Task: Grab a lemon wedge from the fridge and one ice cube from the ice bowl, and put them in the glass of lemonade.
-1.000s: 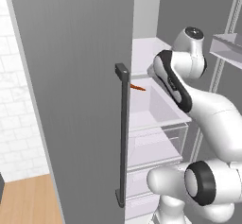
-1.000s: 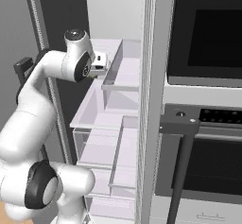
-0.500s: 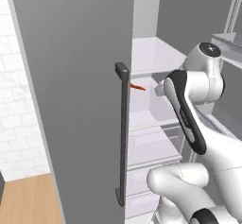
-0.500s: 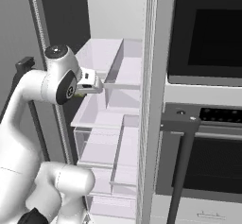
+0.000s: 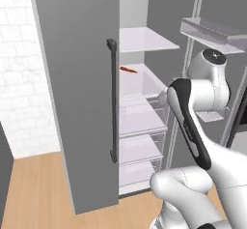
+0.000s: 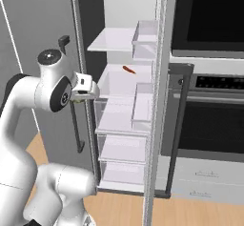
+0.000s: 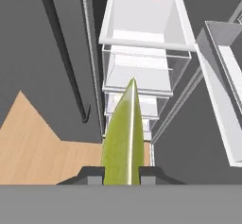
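The fridge (image 5: 72, 78) stands open, its white shelves and clear drawers (image 6: 121, 120) showing. My gripper (image 7: 122, 171) is shut on a yellow-green lemon wedge (image 7: 124, 133), which sticks out lengthwise between the fingertips. In the right base view the gripper (image 6: 78, 100) hangs outside the fridge, just left of the middle drawers, with the wedge (image 6: 76, 102) under the white hand. The glass of lemonade and the ice bowl are out of view.
A small orange-red thing (image 6: 128, 69) lies on a middle fridge shelf. The left door with its dark bar handle (image 5: 113, 97) is closed on the left. The right door's bins (image 6: 143, 106) and a black wall oven (image 6: 209, 20) are on the right. Wooden floor (image 5: 38, 189) lies below.
The hand has drawn back out of the fridge shelves toward the robot with the wedge still held. Both base views have shifted away from the fridge.
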{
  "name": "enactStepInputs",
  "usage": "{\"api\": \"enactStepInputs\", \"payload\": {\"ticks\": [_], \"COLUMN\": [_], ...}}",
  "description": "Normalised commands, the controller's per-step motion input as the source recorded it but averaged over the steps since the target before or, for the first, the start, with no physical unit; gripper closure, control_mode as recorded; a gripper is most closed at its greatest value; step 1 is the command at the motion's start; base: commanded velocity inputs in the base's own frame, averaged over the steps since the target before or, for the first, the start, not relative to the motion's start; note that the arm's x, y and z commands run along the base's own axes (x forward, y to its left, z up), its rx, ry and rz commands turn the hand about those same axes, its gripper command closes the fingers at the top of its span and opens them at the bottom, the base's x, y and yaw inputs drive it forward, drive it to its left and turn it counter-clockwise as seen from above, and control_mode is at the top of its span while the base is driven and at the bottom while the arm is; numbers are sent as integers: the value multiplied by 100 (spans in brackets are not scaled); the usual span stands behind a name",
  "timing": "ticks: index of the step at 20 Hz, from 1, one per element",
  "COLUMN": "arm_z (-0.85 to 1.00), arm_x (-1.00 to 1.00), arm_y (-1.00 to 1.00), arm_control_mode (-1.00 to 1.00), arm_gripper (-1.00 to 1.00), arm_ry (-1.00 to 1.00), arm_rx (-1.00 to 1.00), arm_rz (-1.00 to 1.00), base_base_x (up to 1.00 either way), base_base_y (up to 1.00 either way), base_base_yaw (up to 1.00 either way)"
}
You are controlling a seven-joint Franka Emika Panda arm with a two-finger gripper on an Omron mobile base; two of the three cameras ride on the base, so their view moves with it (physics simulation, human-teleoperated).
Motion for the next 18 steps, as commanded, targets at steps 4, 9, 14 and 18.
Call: {"api": "enactStepInputs", "payload": {"ticks": [4,9,14,18], "arm_z": [0,0,0,0], "arm_x": [0,0,0,0], "arm_y": [0,0,0,0], "arm_control_mode": [100,100,100,100], "arm_gripper": [100,100,100,100], "arm_ry": [0,0,0,0], "arm_rx": [0,0,0,0], "arm_rz": [0,0,0,0], "base_base_x": [-100,-94,-54,-26], "base_base_y": [-2,-60,-100,-100], "base_base_yaw": [0,0,-1,-5]}}
